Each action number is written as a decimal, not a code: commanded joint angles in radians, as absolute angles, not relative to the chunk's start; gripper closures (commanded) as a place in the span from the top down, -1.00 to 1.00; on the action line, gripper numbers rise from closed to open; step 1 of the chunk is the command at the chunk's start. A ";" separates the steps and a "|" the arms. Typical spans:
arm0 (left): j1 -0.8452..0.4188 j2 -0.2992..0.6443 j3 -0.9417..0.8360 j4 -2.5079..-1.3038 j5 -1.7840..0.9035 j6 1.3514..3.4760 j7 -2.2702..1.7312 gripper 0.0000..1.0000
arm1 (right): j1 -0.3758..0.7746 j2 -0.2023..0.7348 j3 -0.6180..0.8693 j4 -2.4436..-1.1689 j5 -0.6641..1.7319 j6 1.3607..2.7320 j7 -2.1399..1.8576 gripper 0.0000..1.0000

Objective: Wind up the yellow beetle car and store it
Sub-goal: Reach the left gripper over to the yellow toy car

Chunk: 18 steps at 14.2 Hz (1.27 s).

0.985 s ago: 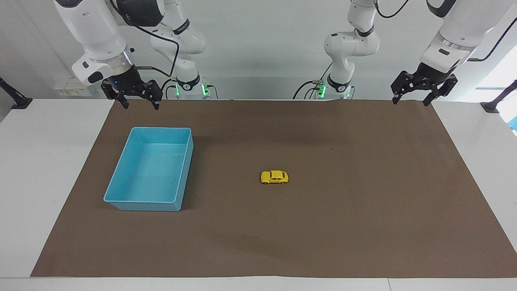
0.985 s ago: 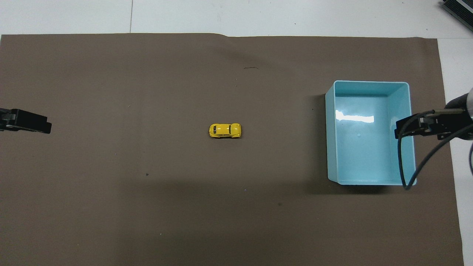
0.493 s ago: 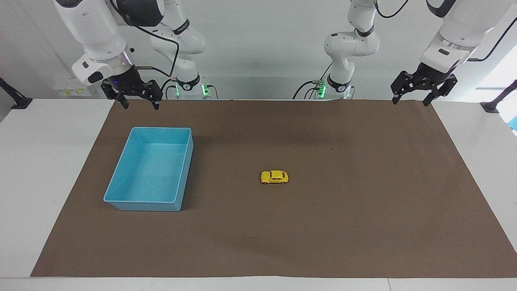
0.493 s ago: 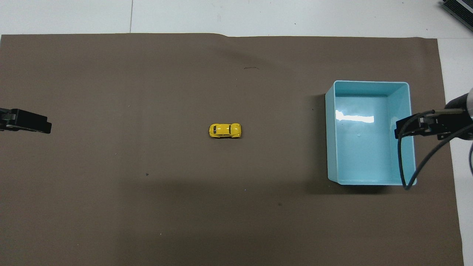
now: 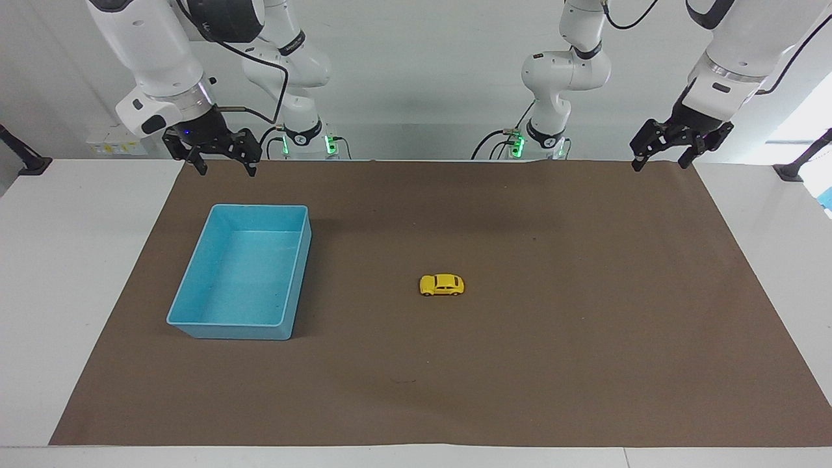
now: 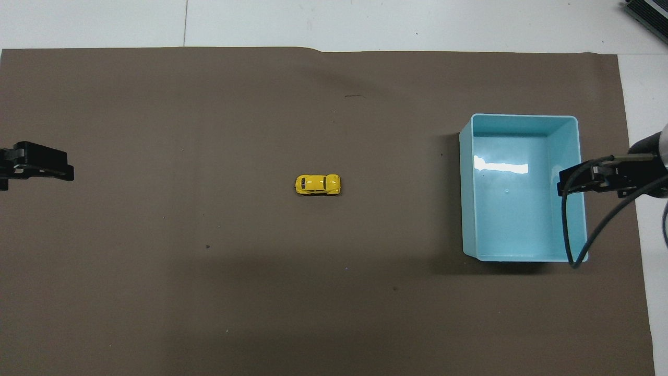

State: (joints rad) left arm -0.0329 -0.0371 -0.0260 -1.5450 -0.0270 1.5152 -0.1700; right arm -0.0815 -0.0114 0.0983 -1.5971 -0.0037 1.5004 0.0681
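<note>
We see the small bright yellow beetle-shaped toy car point(image 5: 442, 285) point(image 6: 318, 185) resting on its black wheels near the middle of the brown paper mat point(image 5: 552, 364) point(image 6: 209, 292) that covers the white counter point(image 5: 65, 260). Nothing touches it.

Toward the right arm's end of the counter stands a light blue rectangular plastic tray point(image 5: 195, 276) point(image 6: 468, 198), well apart from the car and with nothing inside it that we can make out.

The right end effector point(image 5: 222, 168) hangs high in the air over the tray's outer long side, with its two fingers spread wide and nothing between them. In the overhead view only part of it shows, over the tray's rim, with a dark cable looping down from it.

The left end effector point(image 5: 658, 161) hangs over the middle of the mat's side at the left arm's end, also spread wide and holding nothing. In the overhead view only its black tip shows at the edge of the frame. Both are well apart from the car.
</note>
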 commanded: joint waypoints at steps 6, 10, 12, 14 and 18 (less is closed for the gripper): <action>-0.054 -0.035 -0.029 -1.568 -0.066 1.558 -0.656 1.00 | -0.095 -0.018 0.103 -1.608 0.020 1.517 0.038 1.00; -0.112 -0.008 -0.032 -1.583 -0.071 1.606 -1.066 1.00 | -0.095 -0.018 0.103 -1.608 0.020 1.517 0.038 1.00; -0.156 0.012 -0.031 -1.600 -0.071 1.698 -1.254 1.00 | -0.095 -0.018 0.103 -1.608 0.020 1.517 0.038 1.00; -0.199 0.049 -0.029 -1.597 -0.068 1.758 -1.424 1.00 | -0.095 -0.018 0.103 -1.608 0.020 1.517 0.038 1.00; -0.267 0.119 -0.031 -1.586 -0.066 1.812 -1.654 1.00 | -0.095 -0.018 0.103 -1.608 0.020 1.517 0.038 1.00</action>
